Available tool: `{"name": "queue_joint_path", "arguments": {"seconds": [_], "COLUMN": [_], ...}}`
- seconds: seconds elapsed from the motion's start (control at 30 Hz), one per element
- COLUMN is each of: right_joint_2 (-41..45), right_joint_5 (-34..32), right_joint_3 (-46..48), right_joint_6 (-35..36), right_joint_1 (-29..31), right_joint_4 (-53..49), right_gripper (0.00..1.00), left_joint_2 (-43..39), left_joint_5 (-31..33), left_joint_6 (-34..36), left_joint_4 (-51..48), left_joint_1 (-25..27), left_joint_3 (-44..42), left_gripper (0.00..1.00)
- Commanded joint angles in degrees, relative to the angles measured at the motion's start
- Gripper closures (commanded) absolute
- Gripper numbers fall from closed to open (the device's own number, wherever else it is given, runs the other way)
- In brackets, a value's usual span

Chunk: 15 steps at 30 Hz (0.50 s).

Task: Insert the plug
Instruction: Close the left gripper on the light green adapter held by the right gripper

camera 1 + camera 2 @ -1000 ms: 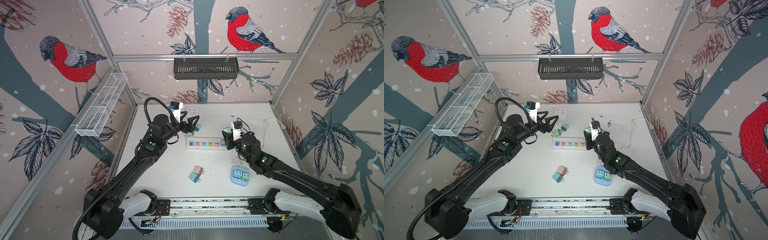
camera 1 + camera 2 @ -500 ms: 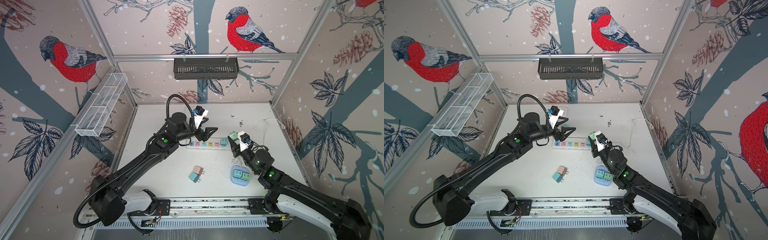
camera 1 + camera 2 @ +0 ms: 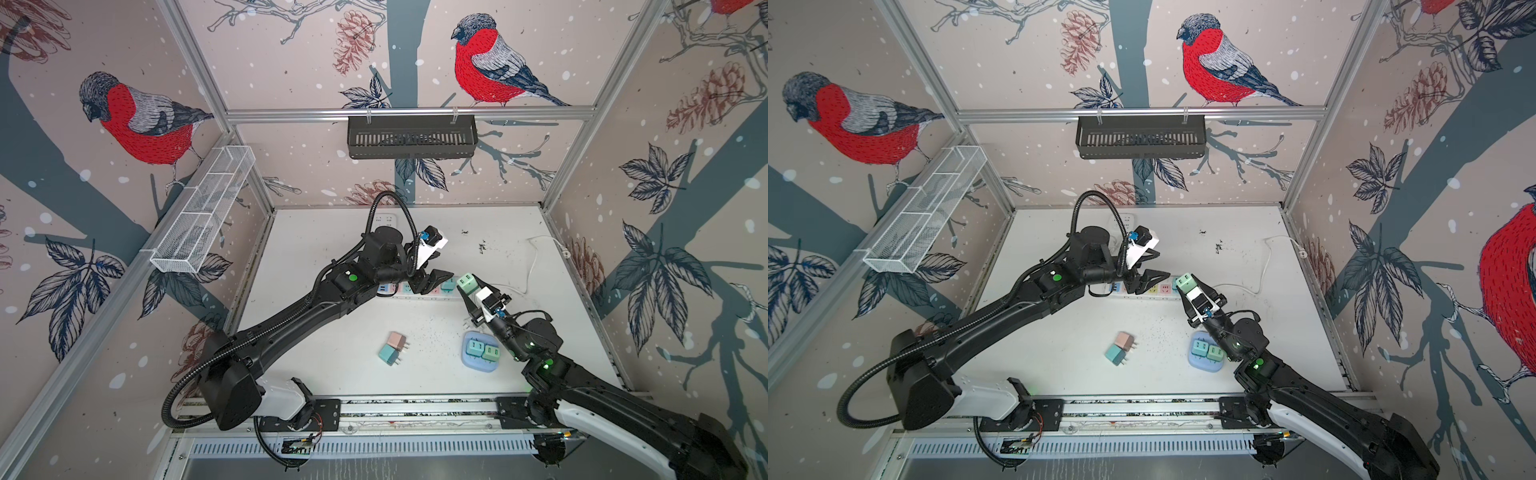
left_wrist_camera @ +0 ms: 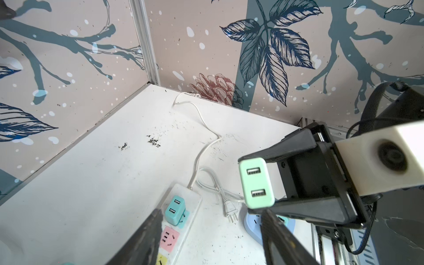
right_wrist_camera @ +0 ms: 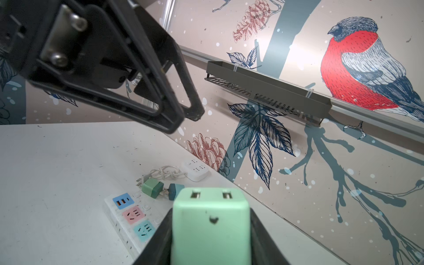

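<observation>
Right gripper (image 3: 1187, 286) is clamped on the mint plug (image 4: 256, 182), one finger on each side face. USB ports (image 4: 253, 171) point away from its wrist, toward the left gripper (image 3: 438, 279).

The plug is off the table (image 3: 316, 241), in the air by the right end of the power strip (image 4: 183, 226) in both top views.

Left gripper: jaws roughly half apart, nothing between them, hovering over the strip's right half. The plug sits just right of its tips in both top views. In the left wrist view the plug's lower corner overlaps the tip of one of the left fingers (image 4: 277, 238). Can't tell if that's contact or a gap.

Strip: a teal plug (image 4: 175, 210) stands on the end socket, looks tilted, can't tell if fully seated. The pink socket (image 4: 169, 236) next to it is free.

Hard to see:
- Mint plug's prongs are buried between the right jaws, and no view shows them.
- The strip's middle is covered by the left gripper in both top views.
- Left wrist view cuts the strip at the frame edge.
- In the right wrist view the mint plug is close and blurred, and blocks the strip's near end.
- Can't tell the plug's height over the strip.
</observation>
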<state>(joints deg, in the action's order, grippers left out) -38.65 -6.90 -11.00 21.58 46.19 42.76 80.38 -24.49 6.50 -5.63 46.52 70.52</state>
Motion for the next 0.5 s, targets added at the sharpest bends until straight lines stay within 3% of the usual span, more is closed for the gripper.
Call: {"name": "queue_joint_path", "arguments": {"seconds": [0.0,0.47], "right_joint_2": [-1.1,-2.2], "right_joint_5": [3.7,2.6], "right_joint_3": [-0.4,-0.4], "right_joint_6": [3.5,6.4], "right_joint_1": [0.2,2.2], "right_joint_4": [5.7,8.3], "right_gripper": [0.97,0.97], "left_joint_2": [1.2,6.2], "left_joint_5": [0.1,6.2], "left_joint_6": [2.8,4.7], "left_joint_4": [-2.9,-7.6], "left_joint_1": [1.6,5.3], "left_joint_3": [1.9,6.3], "left_gripper": [0.34,0.41]}}
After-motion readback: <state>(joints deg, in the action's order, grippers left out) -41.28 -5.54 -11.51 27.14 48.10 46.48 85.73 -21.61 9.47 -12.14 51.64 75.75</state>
